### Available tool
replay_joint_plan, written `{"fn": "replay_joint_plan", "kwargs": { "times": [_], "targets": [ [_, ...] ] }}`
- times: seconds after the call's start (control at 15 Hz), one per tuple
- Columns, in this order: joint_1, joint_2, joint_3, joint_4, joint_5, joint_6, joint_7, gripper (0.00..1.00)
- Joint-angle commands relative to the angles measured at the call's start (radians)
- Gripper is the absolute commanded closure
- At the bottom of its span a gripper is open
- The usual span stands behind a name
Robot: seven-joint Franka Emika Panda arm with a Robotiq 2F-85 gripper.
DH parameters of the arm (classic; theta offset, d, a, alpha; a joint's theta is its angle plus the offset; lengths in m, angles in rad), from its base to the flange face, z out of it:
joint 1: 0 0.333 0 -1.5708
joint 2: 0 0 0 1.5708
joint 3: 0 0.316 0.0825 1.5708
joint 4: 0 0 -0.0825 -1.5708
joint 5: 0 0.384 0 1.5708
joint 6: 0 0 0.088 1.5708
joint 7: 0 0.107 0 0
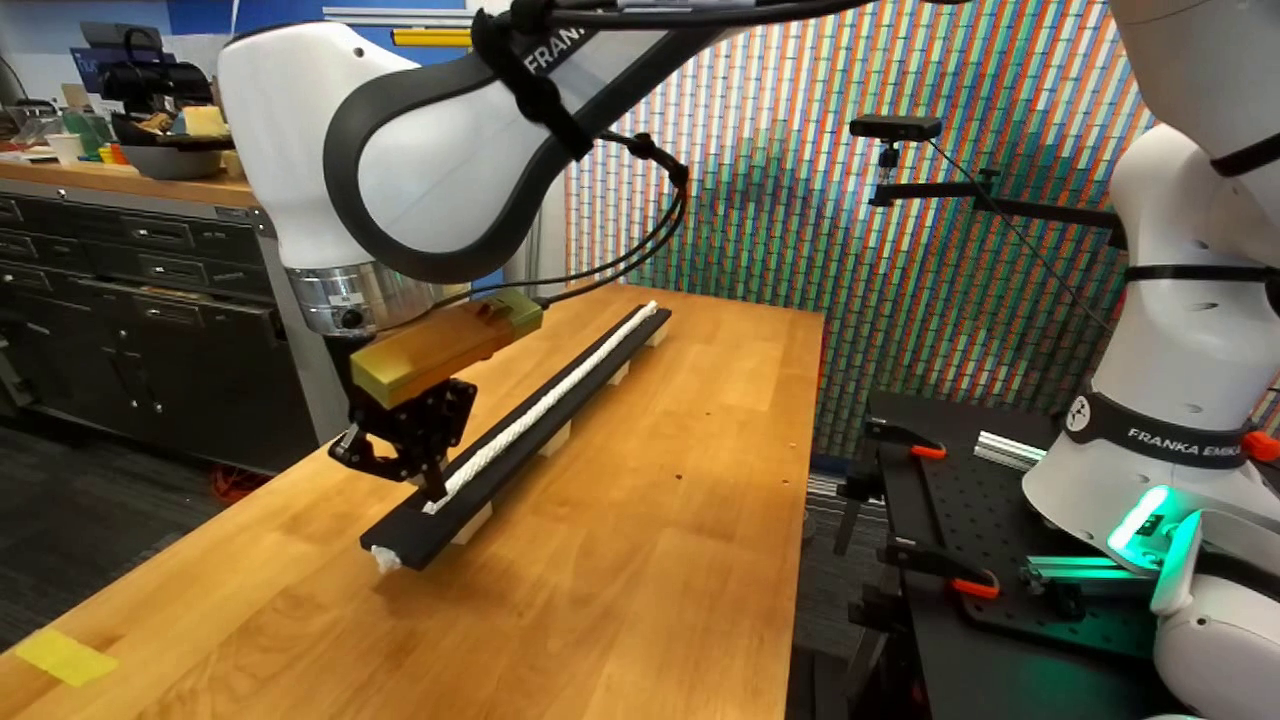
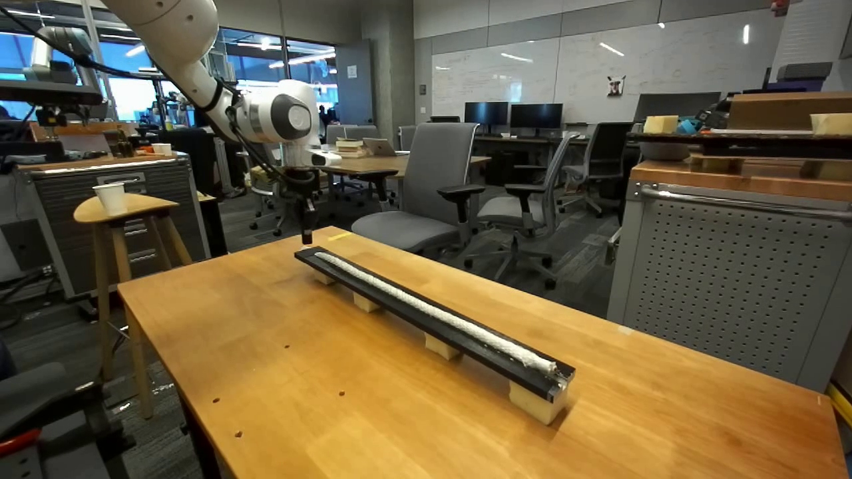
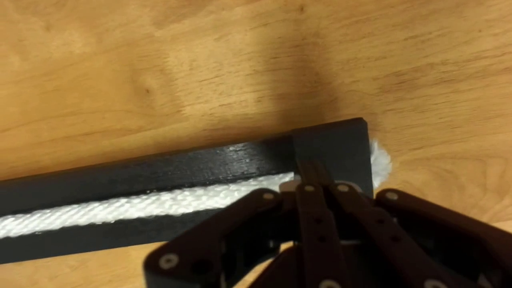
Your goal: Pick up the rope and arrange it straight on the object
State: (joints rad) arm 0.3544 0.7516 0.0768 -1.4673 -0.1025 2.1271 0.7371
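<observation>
White rope (image 3: 156,205) straight on black bar (image 3: 192,169), near long edge of worktop (image 1: 640,540), jaws (tips together) at bar's end.

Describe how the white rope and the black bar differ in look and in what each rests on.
The rope is white; the bar is black. The rope is narrower than the bar. The rope has a ridged, stranded texture, while the bar looks flat and plain. The rope lies on top of the bar; the bar itself rests on pale blocks. Both are long and run straight in the same direction.
</observation>
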Motion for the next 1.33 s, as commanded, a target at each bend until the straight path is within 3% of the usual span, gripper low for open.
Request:
{"fn": "replay_joint_plan", "kwargs": {
  "times": [0.0,1.27],
  "targets": [
    [0.003,0.033,-0.021,0.049,0.016,-0.007,-0.018,1.0],
    [0.006,0.088,-0.044,0.087,0.009,0.027,-0.031,1.0]
  ]
}}
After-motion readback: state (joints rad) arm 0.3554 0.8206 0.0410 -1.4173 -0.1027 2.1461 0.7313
